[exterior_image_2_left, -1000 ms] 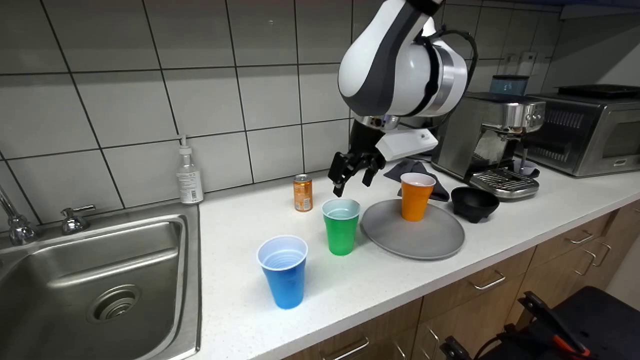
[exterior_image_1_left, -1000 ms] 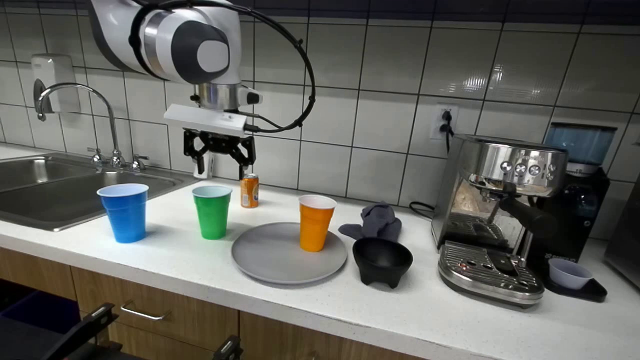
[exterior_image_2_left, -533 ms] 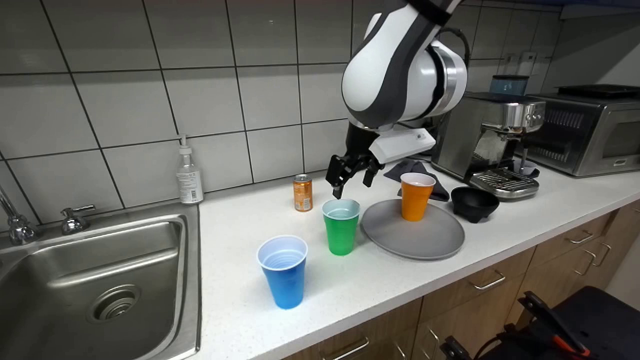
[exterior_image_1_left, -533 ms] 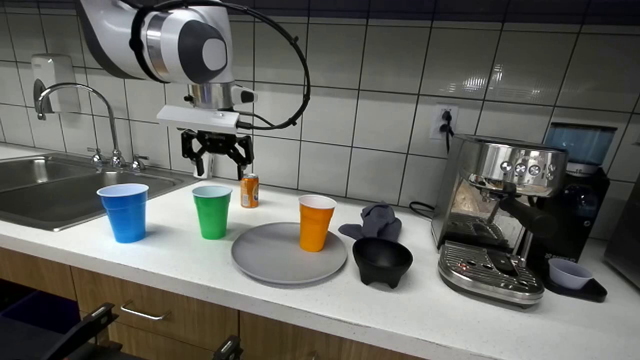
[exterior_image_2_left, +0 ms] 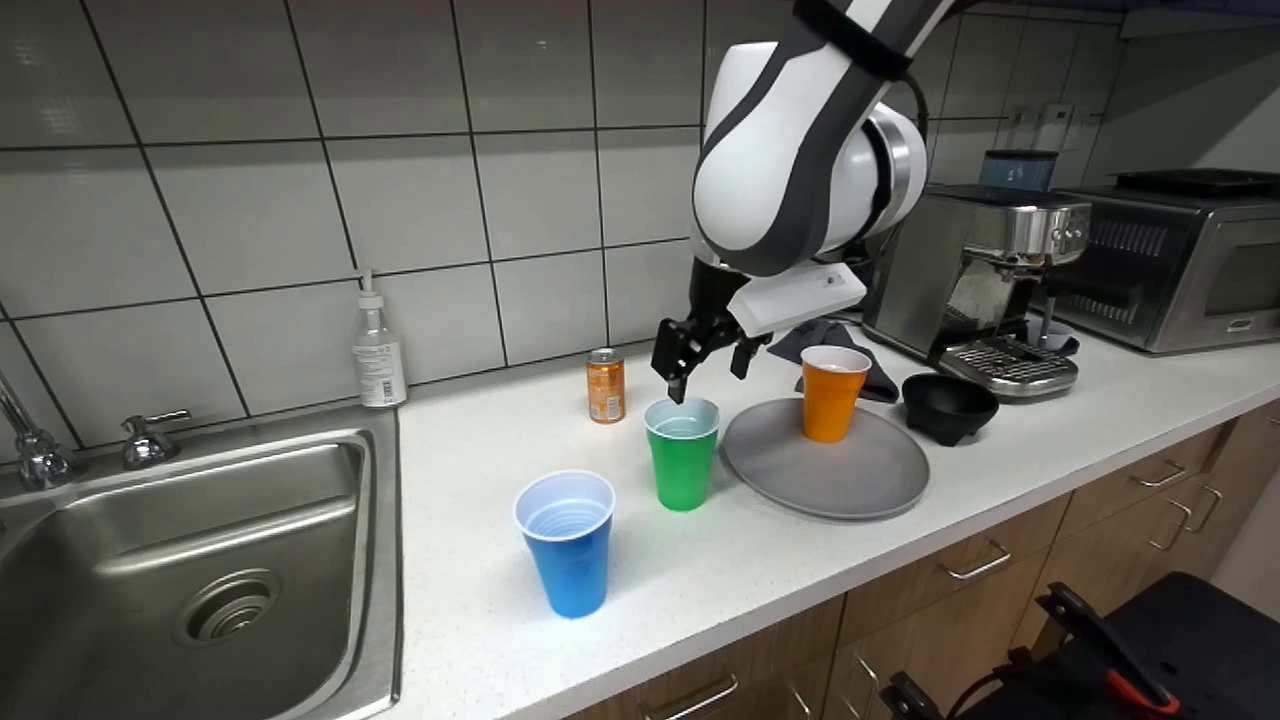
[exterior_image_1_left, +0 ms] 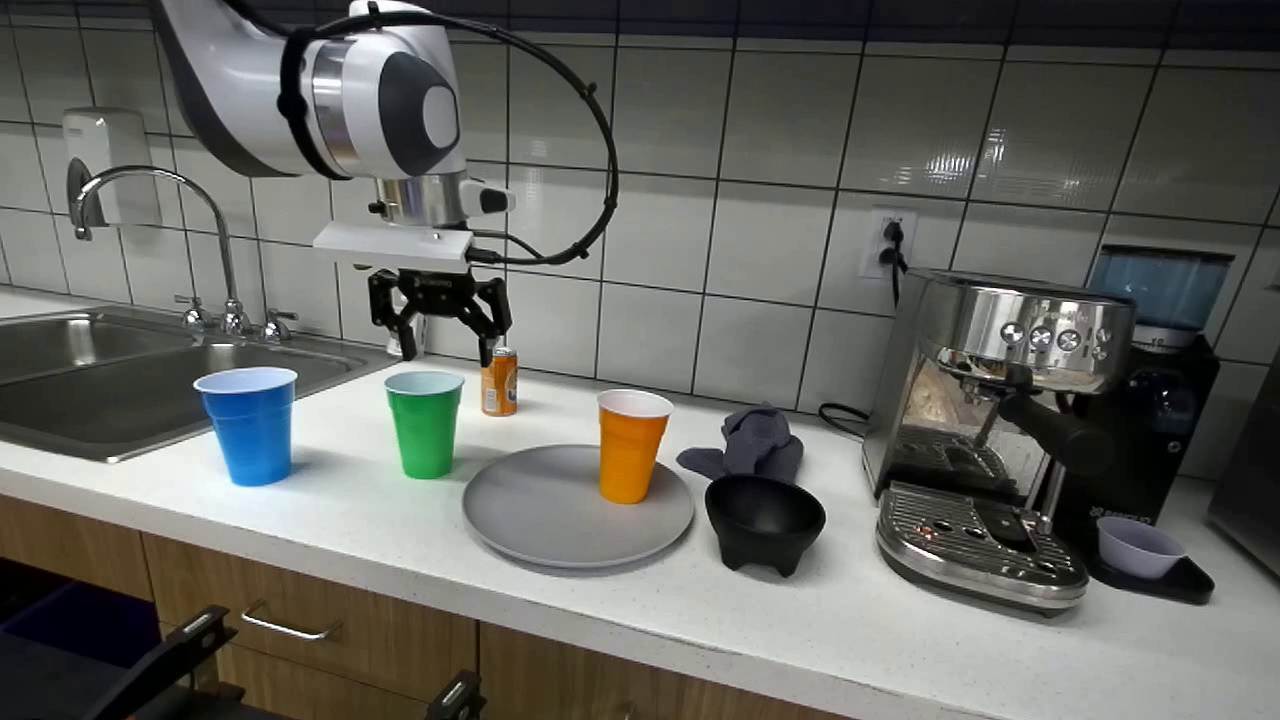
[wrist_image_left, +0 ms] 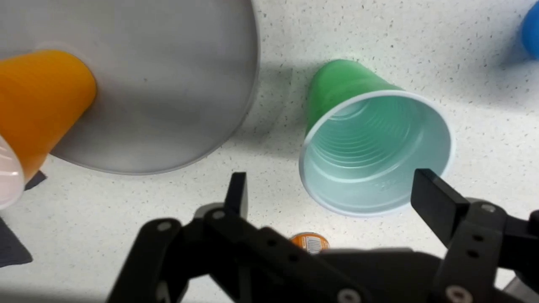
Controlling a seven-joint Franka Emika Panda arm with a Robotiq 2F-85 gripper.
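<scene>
- Black two-finger robot gripper: released and holding nothing, its fingers spread wide.
- Green tapered plastic cup, white-lined: nearest, upright at the gripper's 1 o'clock in the wrist view; one fingertip overlaps its rim there, but contact does not show. Probably light, thin-walled, springy and slick; a hard squeeze could buckle it. A gentle hold across opposite walls, below the rim, seems best.
- Small orange metal drink can: 7 o'clock, partly hidden by the gripper.
- Round flat grey plate: 10 o'clock, its edge near the green cup but apart; it bears an upright orange plastic cup.
- Blue plastic cup: 2 o'clock, well apart from the green one; this side gives more room than the strip beside the plate.
- White speckled countertop: in an exterior view its front edge lies at the green cup's 6 o'clock, the pale tiled wall at 12.
</scene>
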